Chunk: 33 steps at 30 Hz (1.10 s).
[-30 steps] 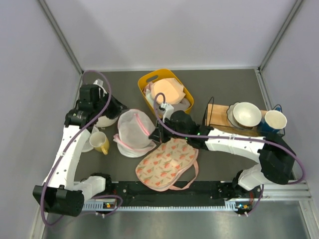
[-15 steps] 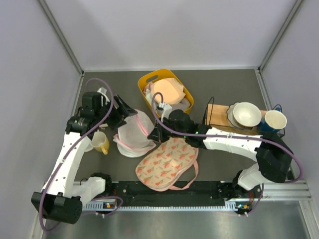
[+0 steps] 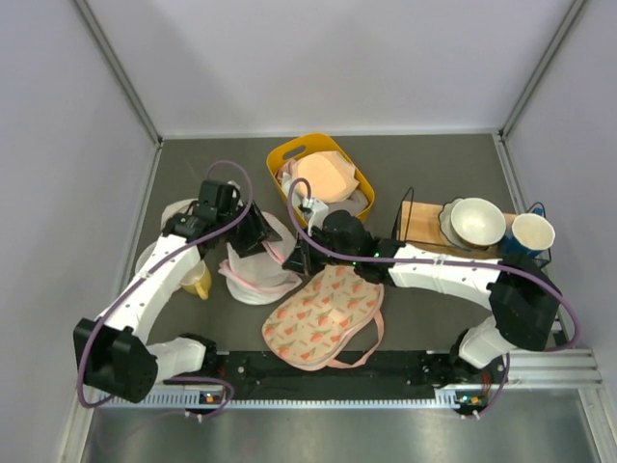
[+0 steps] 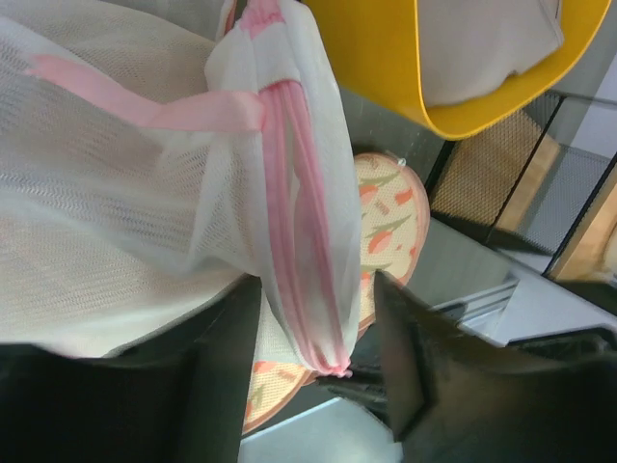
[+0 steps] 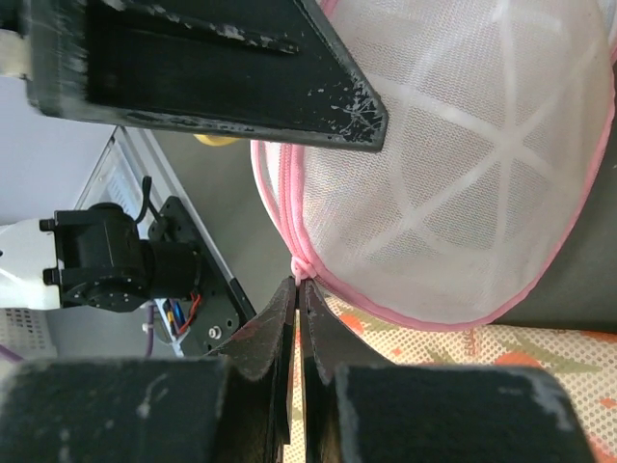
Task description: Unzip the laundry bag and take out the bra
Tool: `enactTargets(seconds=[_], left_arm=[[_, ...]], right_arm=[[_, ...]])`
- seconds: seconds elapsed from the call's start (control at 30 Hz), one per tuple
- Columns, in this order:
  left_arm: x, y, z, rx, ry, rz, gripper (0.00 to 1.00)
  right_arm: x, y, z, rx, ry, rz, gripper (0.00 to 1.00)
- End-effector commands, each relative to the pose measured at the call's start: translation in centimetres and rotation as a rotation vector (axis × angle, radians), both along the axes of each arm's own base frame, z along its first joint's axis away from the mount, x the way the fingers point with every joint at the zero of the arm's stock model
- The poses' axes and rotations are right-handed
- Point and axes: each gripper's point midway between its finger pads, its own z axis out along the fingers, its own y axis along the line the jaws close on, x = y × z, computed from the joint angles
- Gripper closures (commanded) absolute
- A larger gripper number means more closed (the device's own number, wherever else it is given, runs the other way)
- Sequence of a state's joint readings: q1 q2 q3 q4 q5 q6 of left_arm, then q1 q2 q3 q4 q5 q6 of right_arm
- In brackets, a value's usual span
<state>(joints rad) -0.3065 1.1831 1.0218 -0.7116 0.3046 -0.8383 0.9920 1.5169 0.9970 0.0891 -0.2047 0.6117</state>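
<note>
Left gripper (image 4: pixel 313 367) swung in to the laundry bag (image 3: pixel 253 275)
Its jaws stood apart astride the pink zipper (image 4: pixel 294 193); the right gripper (image 5: pixel 297 289) was clamped on it. The bag lay beside the yellow basket (image 3: pixel 280 154), still zipped, bra unseen.

You see the laundry bag (image 3: pixel 256 262), a white see-through mesh clamshell edged by a pink zipper (image 4: pixel 301 260), lying left of the table's middle. One dome lies flat and the other tilts up over it. The zipper's edges meet. The bra cannot be made out inside.
</note>
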Motion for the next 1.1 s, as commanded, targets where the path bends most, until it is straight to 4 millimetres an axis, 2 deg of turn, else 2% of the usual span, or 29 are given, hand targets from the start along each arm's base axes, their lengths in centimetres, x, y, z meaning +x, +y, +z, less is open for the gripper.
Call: enactTargets(seconds=[0.0,0.03,0.07,0.13,0.17,0.23,0.27,0.4,0.43,0.5,0.63,0.67,0.7,0.73,0.77,0.8,0.87,0.9,0.93,1.0,1.07], left_arm=[[1.5,-0.6,1.3,-0.010,-0.076,-0.023,0.65],[1.5,-0.5,1.7,-0.003,-0.082,-0.023,0.98],[2.0,-0.6,3.0,-0.005,-0.110,-0.023,1.00],[1.9,-0.3,4.4,0.014,-0.124,-0.032,1.00],[2.4,0.0,6.3,0.024,-0.172,-0.021,1.00],[2.7,0.4,8.0,0.027,-0.210,-0.015,1.00],[2.8,0.6,9.6,0.019,-0.252,-0.009,1.00],[2.6,1.2,12.1,0.010,-0.301,-0.046,1.00],[2.7,1.4,12.3,0.016,-0.304,-0.048,1.00],[3.1,1.7,12.2,0.033,-0.308,-0.055,1.00],[4.2,1.5,9.6,0.038,-0.261,-0.090,1.00],[4.7,1.4,8.6,0.038,-0.238,-0.095,1.00],[5.4,1.1,8.3,0.028,-0.250,-0.095,1.00],[5.6,0.7,7.0,0.014,-0.217,-0.110,1.00],[5.7,0.4,6.7,0.001,-0.205,-0.114,0.96],[5.6,0.2,6.4,-0.008,-0.185,-0.125,0.84],[5.3,-0.6,6.8,-0.046,-0.168,-0.153,0.65],[5.3,-0.5,7.1,-0.043,-0.176,-0.147,0.52],[5.2,0.0,7.8,-0.027,-0.201,-0.130,0.32],[4.8,0.8,8.5,0.002,-0.222,-0.095,0.20],[3.7,1.7,9.5,0.018,-0.243,-0.044,0.18]], right_arm=[[0.4,0.5,2.7,0.049,-0.054,0.025,1.00],[0.3,0.4,2.4,0.036,-0.047,0.026,1.00],[0.7,0.1,2.2,0.022,-0.050,0.000,1.00],[0.9,-0.3,1.8,0.001,-0.049,-0.017,1.00],[0.8,-0.5,1.4,-0.014,-0.045,-0.017,1.00],[0.6,-0.7,0.6,-0.031,-0.041,-0.013,1.00],[0.6,-0.8,0.3,-0.038,-0.041,-0.011,1.00],[1.2,-1.7,-3.2,-0.100,-0.037,-0.046,1.00],[1.2,-1.8,-3.8,-0.109,-0.027,-0.047,1.00],[0.8,-1.6,-3.2,-0.080,-0.035,-0.027,1.00],[-0.5,-1.0,0.6,-0.032,-0.091,0.033,1.00],[-0.5,-0.8,2.2,-0.006,-0.116,0.036,1.00],[-0.7,-0.6,2.8,0.001,-0.130,0.046,1.00],[-1.0,-0.3,3.2,0.004,-0.131,0.053,1.00],[-0.7,0.3,3.8,0.011,-0.133,0.054,1.00],[-0.5,0.6,3.9,0.014,-0.126,0.049,1.00],[0.1,1.5,3.8,0.013,-0.117,0.039,1.00],[0.3,1.8,3.9,0.020,-0.116,0.037,1.00],[0.4,2.1,4.1,0.030,-0.120,0.041,1.00],[0.4,2.5,4.3,0.045,-0.120,0.043,1.00],[0.6,2.6,4.5,0.059,-0.125,0.040,1.00]])
